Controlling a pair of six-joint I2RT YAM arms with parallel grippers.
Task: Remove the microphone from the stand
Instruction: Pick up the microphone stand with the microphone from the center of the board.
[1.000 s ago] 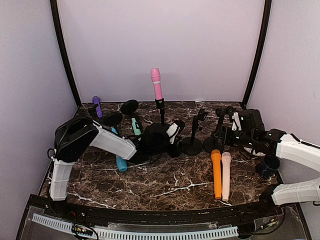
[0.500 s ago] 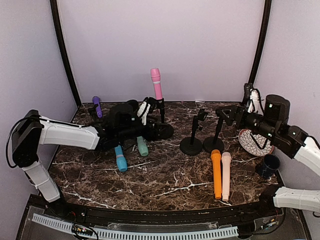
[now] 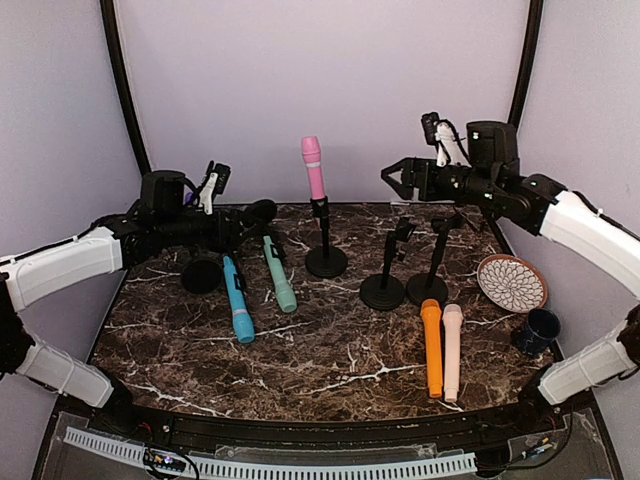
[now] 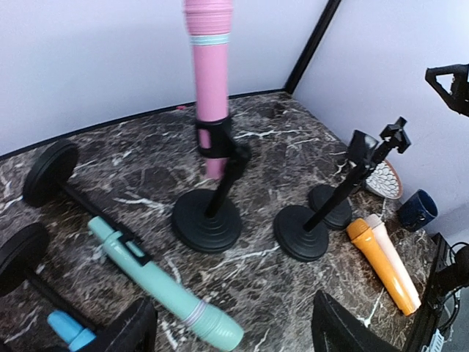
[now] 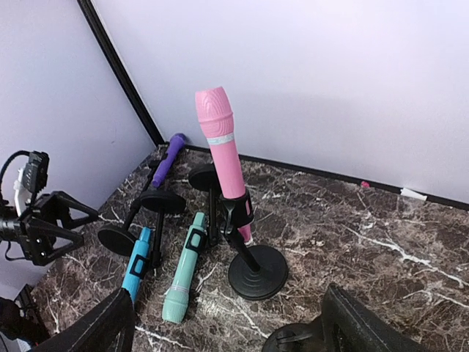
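Note:
A pink microphone (image 3: pixel 313 168) stands upright in the clip of a black stand (image 3: pixel 326 262) at the back middle of the marble table. It also shows in the left wrist view (image 4: pixel 209 73) and the right wrist view (image 5: pixel 223 154). My left gripper (image 3: pixel 243 228) is open and empty, held left of the stand and well apart from it; its fingers (image 4: pixel 132 330) frame the stand base (image 4: pixel 207 220). My right gripper (image 3: pixel 392 180) is open and empty, raised high to the right of the microphone, with its fingers (image 5: pixel 366 323) at the bottom of its view.
Two empty stands (image 3: pixel 383 290) (image 3: pixel 428 288) stand right of centre. Orange (image 3: pixel 432 345) and peach (image 3: pixel 453 350) microphones lie in front. Teal (image 3: pixel 278 272), blue (image 3: pixel 238 305) and purple (image 5: pixel 168 158) microphones lie clipped in toppled stands at left. A plate (image 3: pixel 512 282) and a dark cup (image 3: pixel 538 330) are at right.
My left gripper has drawn back from the table's middle to the left. My right gripper has risen from the empty stands to high at the back. The teal microphone has not moved.

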